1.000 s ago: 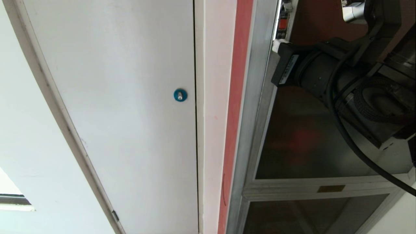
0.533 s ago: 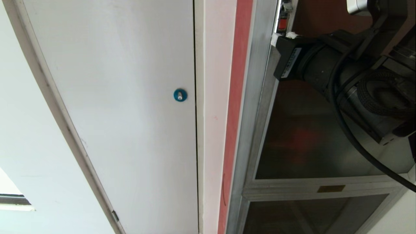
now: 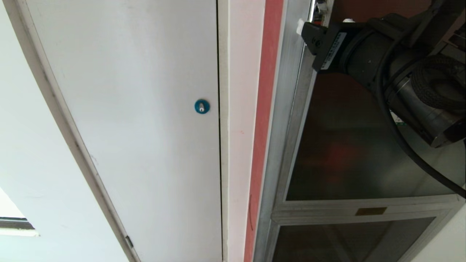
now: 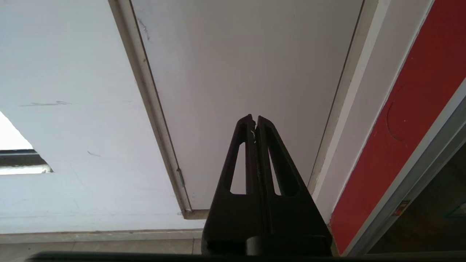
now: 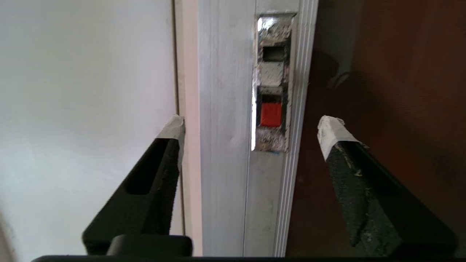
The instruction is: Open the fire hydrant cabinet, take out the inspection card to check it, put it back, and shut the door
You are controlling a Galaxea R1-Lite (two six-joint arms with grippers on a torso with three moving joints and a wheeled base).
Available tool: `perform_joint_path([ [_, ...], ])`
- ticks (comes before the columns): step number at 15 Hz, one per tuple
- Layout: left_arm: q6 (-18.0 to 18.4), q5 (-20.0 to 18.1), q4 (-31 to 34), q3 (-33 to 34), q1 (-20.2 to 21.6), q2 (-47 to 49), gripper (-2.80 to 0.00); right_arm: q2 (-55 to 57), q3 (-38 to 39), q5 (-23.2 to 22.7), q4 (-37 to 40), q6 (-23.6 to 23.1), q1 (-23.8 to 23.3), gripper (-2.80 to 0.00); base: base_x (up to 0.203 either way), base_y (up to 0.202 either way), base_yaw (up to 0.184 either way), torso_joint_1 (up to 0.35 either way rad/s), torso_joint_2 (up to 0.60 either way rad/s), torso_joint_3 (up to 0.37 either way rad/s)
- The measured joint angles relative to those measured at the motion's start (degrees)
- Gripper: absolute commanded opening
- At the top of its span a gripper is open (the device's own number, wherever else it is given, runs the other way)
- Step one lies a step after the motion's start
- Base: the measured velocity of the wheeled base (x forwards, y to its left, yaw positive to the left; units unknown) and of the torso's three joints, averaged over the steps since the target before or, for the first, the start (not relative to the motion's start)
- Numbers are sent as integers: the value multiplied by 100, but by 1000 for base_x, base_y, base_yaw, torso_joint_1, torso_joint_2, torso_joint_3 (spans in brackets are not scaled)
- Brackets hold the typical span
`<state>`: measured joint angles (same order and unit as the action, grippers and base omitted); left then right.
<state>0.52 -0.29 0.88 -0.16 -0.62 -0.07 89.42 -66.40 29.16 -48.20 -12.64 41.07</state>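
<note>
White wall fills the left of the head view, then a plain white door (image 3: 145,120) with a blue round lock (image 3: 201,106), a pale jamb and a red strip (image 3: 267,91), and finally the silver frame of the fire hydrant cabinet (image 3: 287,120) with its dark tinted glass door (image 3: 346,153) lying flush in the frame.

In the left wrist view the left gripper (image 4: 255,122) hangs idle before the white door, its fingers pressed together on nothing.

At the upper right of the head view the right gripper (image 5: 251,125) is up at the door's latch edge, fingers spread wide and empty. Its taped fingertips (image 5: 174,127) stand either side of the aluminium stile, and the small red latch (image 5: 271,114) sits in its metal recess between them, just ahead and untouched.

The inspection card can't be made out for certain; presumably it is inside, behind the glass.

Whether this is the opening or the final closing step cannot be told. If opening, the next move calls for easing one fingertip onto the red latch, pressing it, then pulling the door's edge outward.
</note>
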Motion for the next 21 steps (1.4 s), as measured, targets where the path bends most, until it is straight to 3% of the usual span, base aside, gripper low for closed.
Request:
perform_joint_path([
  [21, 1, -1, 0, 2, 0, 0, -280, 600, -837, 187, 0, -89, -541, 0, 0, 0, 0, 0, 0, 0],
])
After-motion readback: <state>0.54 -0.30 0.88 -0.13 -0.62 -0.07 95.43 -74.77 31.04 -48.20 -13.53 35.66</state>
